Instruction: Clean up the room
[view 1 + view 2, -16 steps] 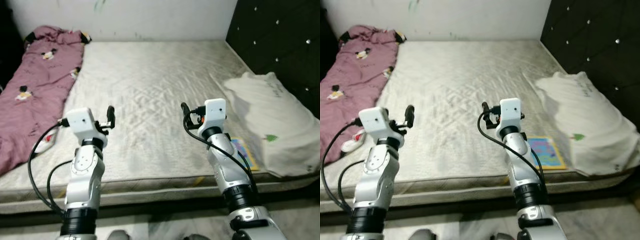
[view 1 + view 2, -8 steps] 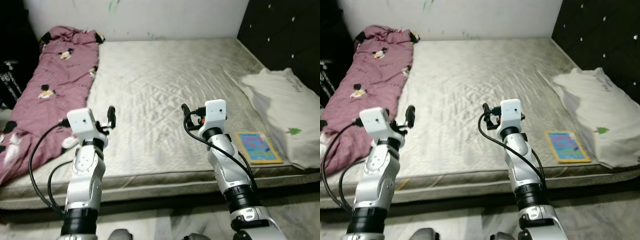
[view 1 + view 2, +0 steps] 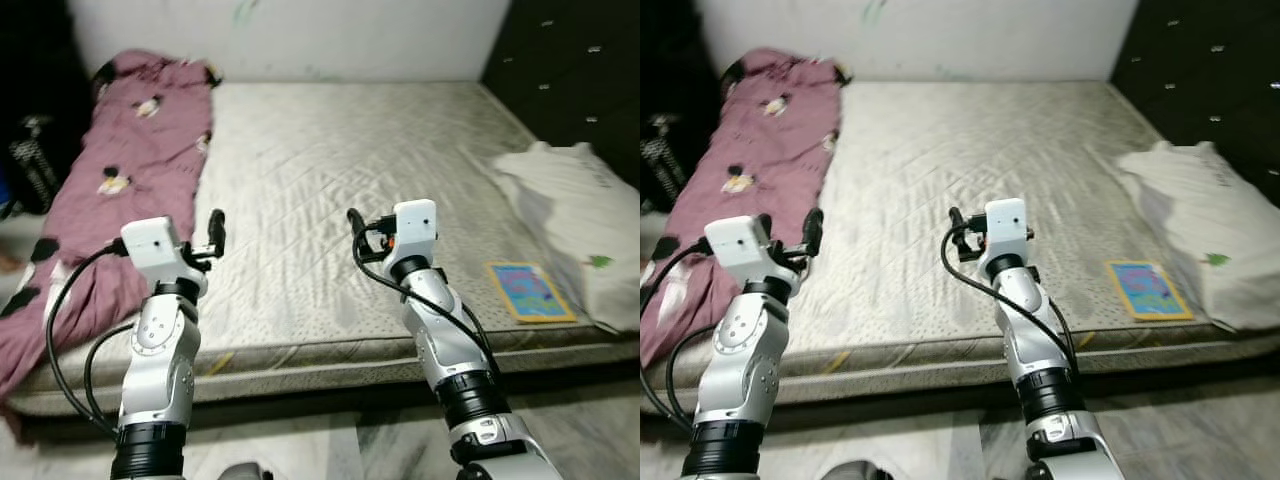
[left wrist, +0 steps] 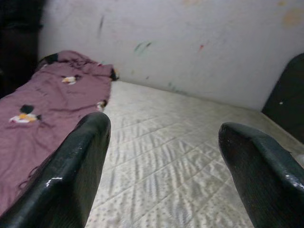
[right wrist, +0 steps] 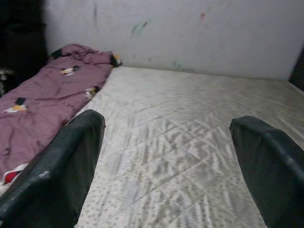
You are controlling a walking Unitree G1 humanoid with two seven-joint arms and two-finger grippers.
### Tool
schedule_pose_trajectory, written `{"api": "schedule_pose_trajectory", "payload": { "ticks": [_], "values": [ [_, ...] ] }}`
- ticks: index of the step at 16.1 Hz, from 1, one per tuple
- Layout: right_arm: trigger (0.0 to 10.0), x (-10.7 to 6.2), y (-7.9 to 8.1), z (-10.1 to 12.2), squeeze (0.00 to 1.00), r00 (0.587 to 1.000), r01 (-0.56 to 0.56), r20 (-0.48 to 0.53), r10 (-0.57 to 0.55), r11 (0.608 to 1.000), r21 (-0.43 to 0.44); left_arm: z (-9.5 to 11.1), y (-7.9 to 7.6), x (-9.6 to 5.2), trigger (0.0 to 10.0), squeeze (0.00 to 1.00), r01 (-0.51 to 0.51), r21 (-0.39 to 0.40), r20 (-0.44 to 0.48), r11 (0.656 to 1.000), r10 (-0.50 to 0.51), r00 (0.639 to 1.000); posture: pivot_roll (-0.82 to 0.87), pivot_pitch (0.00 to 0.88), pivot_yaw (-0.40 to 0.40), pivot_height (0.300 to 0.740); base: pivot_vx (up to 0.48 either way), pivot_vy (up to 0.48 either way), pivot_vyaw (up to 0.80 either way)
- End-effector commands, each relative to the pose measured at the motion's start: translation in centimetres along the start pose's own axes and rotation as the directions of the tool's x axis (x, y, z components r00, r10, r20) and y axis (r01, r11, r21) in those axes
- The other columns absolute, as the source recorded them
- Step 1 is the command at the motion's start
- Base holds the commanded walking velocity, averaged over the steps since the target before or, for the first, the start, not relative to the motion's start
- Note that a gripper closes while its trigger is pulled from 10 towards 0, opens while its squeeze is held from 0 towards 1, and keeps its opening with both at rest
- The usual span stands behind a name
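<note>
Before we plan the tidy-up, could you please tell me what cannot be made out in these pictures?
- Pillow: cut off by the right edge in the left eye view.
- Book: cover print too small to read.
- Pink blanket: its near end runs off the left edge.
- Dark things beside the bed: in shadow, unidentifiable.
- Floor: partly hidden by the arms.

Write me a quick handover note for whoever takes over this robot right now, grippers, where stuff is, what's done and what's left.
Left gripper: open, holding nothing, raised over the near edge of the mattress.
Right gripper: open, holding nothing, raised beside it.
Things: maroon blanket crumpled along the mattress's left side, spilling off the near corner. Colourful book flat near the right front edge. White pillow at the right, by the dark headboard.
Done: nothing picked up, judging by how things lie.
Left: blanket, book and pillow all need tidying.
</note>
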State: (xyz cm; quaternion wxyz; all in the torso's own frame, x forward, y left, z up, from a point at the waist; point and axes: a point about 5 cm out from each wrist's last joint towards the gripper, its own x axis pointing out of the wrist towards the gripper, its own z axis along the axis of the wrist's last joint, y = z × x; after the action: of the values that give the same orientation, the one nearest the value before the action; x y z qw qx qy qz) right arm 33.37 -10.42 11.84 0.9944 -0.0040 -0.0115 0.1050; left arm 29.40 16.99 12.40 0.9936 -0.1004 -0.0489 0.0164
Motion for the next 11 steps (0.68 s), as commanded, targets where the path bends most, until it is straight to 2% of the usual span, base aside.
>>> {"api": "schedule_pose_trajectory", "payload": {
  "ticks": [1,9,11],
  "values": [
    [10.0,0.16,-0.31,0.25,0.0,1.0,0.008,0.0,-0.008,1.0,0.003,0.35,-0.32,0.06,10.0,0.0,0.02,-0.001,0.014,1.0,-0.02,1.0,0.06,0.0,-0.007,0.74,0.326,0.0,0.0],
    [10.0,0.12,-0.37,0.15,0.0,1.0,0.016,-0.003,-0.016,1.0,0.004,0.18,-0.32,0.03,10.0,0.0,0.016,0.0,-0.001,1.0,-0.016,1.0,0.06,0.0,-0.004,0.74,0.33,0.0,0.0],
    [10.0,0.12,-0.51,0.08,0.0,1.0,0.019,-0.005,-0.019,1.0,0.002,-0.09,-0.33,0.11,10.0,0.0,0.005,0.005,-0.018,1.0,-0.004,1.0,0.06,0.0,-0.004,0.74,0.0,0.0,0.0]
  ]
}}
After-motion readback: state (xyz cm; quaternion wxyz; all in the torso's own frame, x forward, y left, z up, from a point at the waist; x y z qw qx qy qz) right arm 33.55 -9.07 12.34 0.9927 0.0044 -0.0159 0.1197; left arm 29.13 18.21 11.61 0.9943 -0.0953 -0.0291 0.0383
